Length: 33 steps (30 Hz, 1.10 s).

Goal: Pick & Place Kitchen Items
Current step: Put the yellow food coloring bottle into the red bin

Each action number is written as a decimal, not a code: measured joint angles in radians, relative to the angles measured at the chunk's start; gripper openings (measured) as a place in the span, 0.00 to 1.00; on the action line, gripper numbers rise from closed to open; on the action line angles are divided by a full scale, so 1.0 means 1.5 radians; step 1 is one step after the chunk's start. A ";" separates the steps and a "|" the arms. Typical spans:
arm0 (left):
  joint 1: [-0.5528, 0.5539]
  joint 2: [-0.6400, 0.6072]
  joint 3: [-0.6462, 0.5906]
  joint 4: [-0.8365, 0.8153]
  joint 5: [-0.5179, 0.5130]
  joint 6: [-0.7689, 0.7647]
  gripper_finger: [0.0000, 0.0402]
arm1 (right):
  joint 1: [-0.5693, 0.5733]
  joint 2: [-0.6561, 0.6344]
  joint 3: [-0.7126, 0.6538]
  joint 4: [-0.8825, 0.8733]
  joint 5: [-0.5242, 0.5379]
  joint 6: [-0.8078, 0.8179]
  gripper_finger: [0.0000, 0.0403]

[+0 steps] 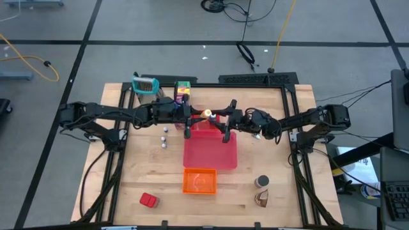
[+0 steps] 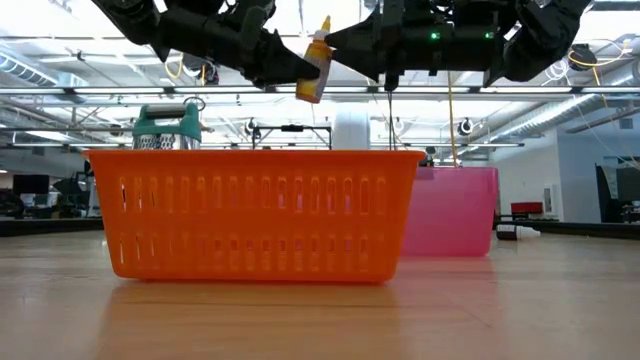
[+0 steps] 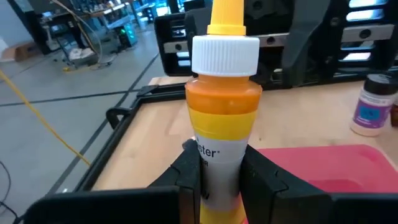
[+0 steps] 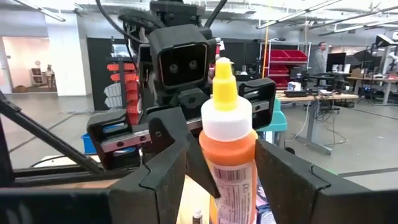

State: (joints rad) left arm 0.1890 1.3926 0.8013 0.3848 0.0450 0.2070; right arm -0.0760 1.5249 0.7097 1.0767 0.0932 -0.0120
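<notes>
A yellow squeeze bottle (image 1: 206, 114) with a white cap and yellow nozzle hangs in the air over the far end of the pink tray (image 1: 211, 153). My left gripper (image 3: 221, 171) is shut on it, coming from the table's left. My right gripper (image 4: 227, 168) is open and faces it from the right. Its fingers stand on either side of the bottle's upper body (image 4: 230, 155), and I cannot tell whether they touch. In the low view the bottle (image 2: 314, 68) is high above the orange basket (image 2: 260, 215). My left gripper pinches the squeeze bottle's lower body (image 3: 219, 155) between its two fingers (image 3: 189, 171), below the orange band and the cap. The fingers come roughly level from the table's left, across the bottle. The bottle is lifted clear and slightly tilted, nozzle up.
A grater with a teal handle (image 1: 145, 86) and a colourful food box (image 1: 183, 90) stand at the far edge. Small jars (image 1: 164, 137) sit left of the tray. Near the front are the orange basket (image 1: 200, 181), a red block (image 1: 149, 200), a dark jar (image 1: 262, 182) and a brown piece (image 1: 262, 199).
</notes>
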 joint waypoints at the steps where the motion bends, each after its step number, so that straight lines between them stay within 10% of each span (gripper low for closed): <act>1: 0.000 0.000 0.000 0.001 0.000 0.000 0.17 | 0.002 0.000 0.000 0.001 0.001 0.000 0.46; 21: -0.010 0.042 0.000 0.063 0.004 0.002 0.17 | -0.006 0.010 0.058 -0.053 0.004 -0.035 0.45; 33: -0.010 0.042 0.000 0.063 0.004 0.000 0.17 | -0.010 0.008 0.058 -0.059 0.007 -0.038 0.27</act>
State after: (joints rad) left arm 0.1741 1.4559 0.8017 0.4787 0.0505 0.2070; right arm -0.0910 1.5375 0.7971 0.9886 0.1032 -0.0692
